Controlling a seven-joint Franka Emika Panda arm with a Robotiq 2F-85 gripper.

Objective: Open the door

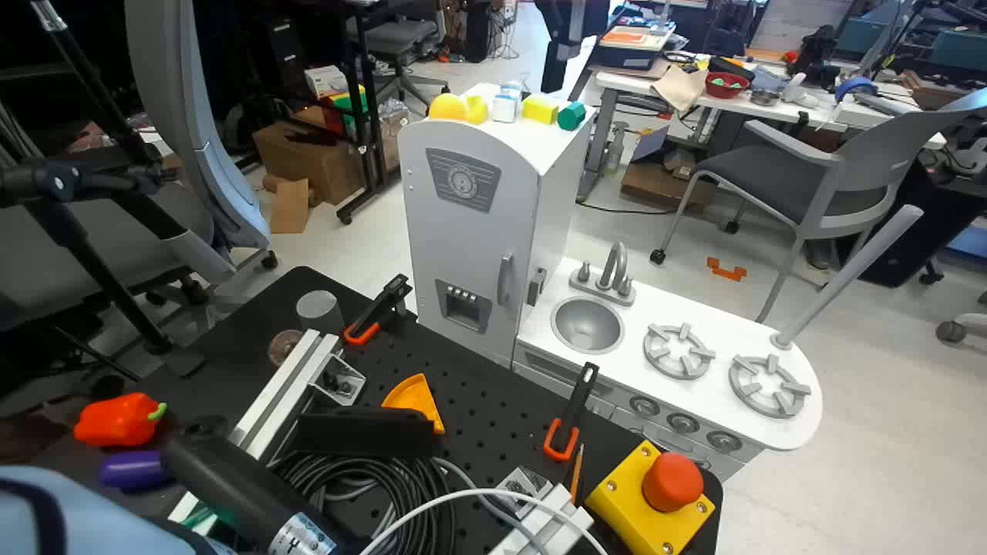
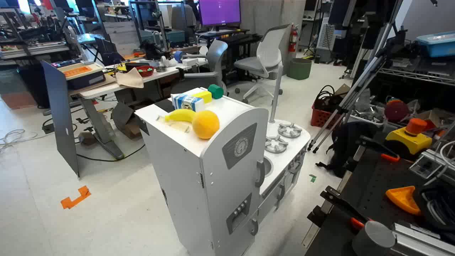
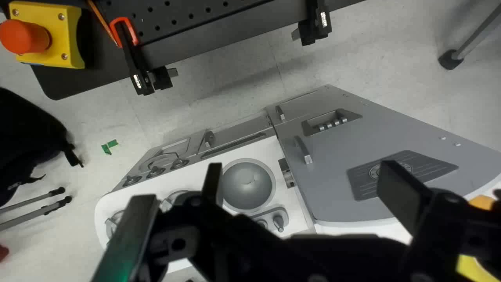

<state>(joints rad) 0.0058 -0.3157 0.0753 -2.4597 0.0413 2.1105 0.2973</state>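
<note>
While the hand (image 3: 303,176) hangs spread, nothing between its fingers (image 3: 397,192), the door (image 1: 470,243) reads as shut: flush on the front of the tower (image 1: 557,193), beside the sink (image 1: 587,325). Handle (image 3: 303,149) ungripped. Opening not begun, by my estimate; reach, grasp and swing all left. On the tower top: orange (image 2: 205,124), banana (image 2: 180,115), carton (image 2: 187,102), blocks (image 2: 215,91). Black, perforated table (image 1: 501,420) faces the door, floor (image 3: 227,94) showing between; it carries clamps (image 1: 577,405), coiled cable (image 1: 428,493), pepper (image 1: 119,422), stop button (image 1: 672,479). Room a cluttered workspace: office chairs (image 1: 794,173), loaded desk (image 2: 156,78), monitor (image 2: 220,11), hard pale floor marked with scraps of tape (image 2: 69,202).
</note>
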